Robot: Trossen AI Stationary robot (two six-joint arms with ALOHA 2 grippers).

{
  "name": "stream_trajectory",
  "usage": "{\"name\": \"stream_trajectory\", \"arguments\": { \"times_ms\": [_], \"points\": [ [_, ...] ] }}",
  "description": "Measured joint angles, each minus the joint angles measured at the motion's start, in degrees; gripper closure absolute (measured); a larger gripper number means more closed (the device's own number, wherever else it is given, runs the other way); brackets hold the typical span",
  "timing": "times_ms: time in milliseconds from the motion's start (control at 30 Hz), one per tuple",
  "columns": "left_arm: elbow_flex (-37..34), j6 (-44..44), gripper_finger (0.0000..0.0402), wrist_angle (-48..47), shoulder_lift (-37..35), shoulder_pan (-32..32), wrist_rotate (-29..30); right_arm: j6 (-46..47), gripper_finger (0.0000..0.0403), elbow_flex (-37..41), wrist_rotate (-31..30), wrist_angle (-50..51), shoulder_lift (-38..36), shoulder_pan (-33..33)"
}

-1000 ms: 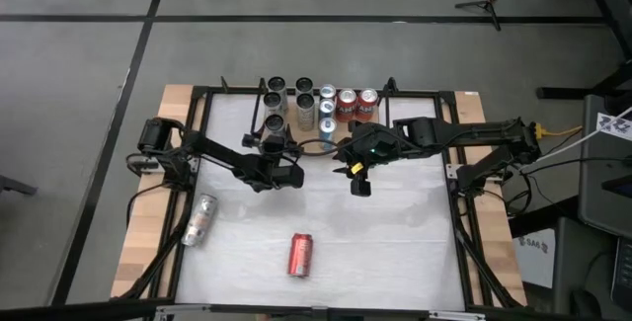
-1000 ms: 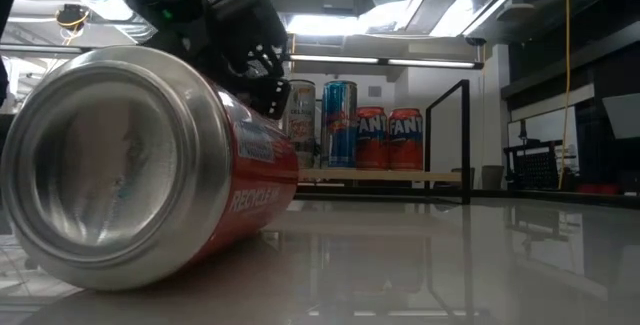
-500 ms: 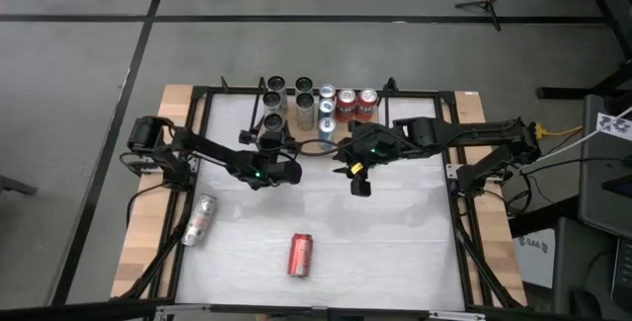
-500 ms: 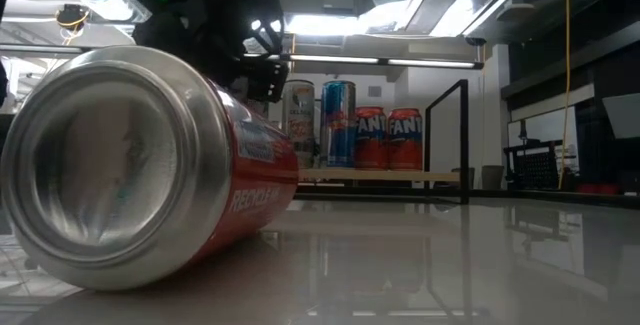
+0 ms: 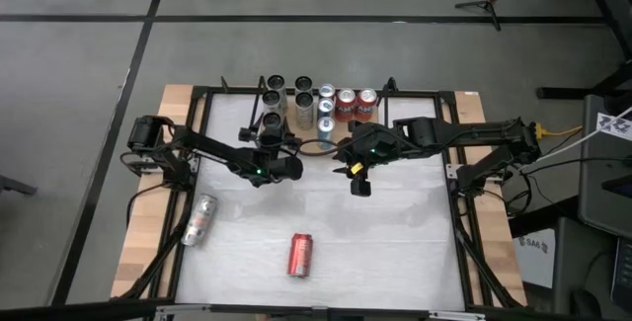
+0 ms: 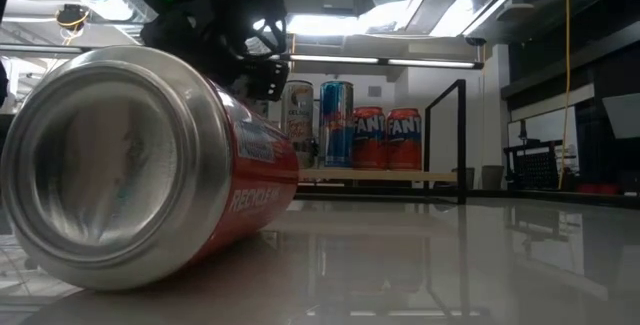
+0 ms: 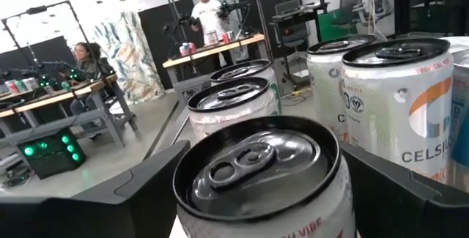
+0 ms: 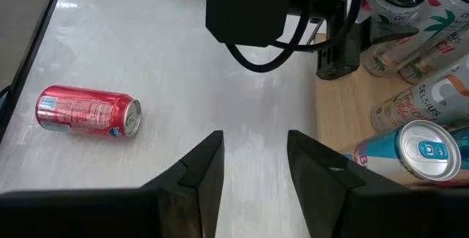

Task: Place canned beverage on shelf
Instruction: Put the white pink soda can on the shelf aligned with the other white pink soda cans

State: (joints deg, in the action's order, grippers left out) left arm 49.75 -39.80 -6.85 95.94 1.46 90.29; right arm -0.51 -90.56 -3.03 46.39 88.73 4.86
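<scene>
Reading labels — Celsius can (image 7: 399, 113) | Fanta cans (image 6: 387, 138) on shelf (image 6: 380, 176)

Glossy white surface (image 6: 480, 265) mirrors the cans; red can (image 6: 150, 165) of shiny metal, its base dull silver; shelf (image 8: 352, 121) of matt pale wood.

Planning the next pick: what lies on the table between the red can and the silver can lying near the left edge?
Nothing: the high view shows bare white tabletop between the red can and the silver can.
</scene>
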Motion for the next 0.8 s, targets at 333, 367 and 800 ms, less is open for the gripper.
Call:
{"name": "stream_trajectory", "arguments": {
  "times_ms": [333, 367, 800],
  "points": [
    [1.21, 0.25, 0.0082, -0.01, 0.0, -0.01, -0.06, 0.0, 0.0256, 0.0, 0.0, 0.02, 0.0, -0.01],
    [1.21, 0.91, 0.0082, 0.0, 0.0, -0.01, -0.09, -0.02, 0.0256, 0.0, 0.0, 0.0, 0.0, -0.02],
    [1.21, 5.36, 0.0082, 0.1, 0.0, 0.04, -0.21, -0.02, 0.0256, 0.0, 0.0, 0.02, 0.0, 0.0]
  ]
}}
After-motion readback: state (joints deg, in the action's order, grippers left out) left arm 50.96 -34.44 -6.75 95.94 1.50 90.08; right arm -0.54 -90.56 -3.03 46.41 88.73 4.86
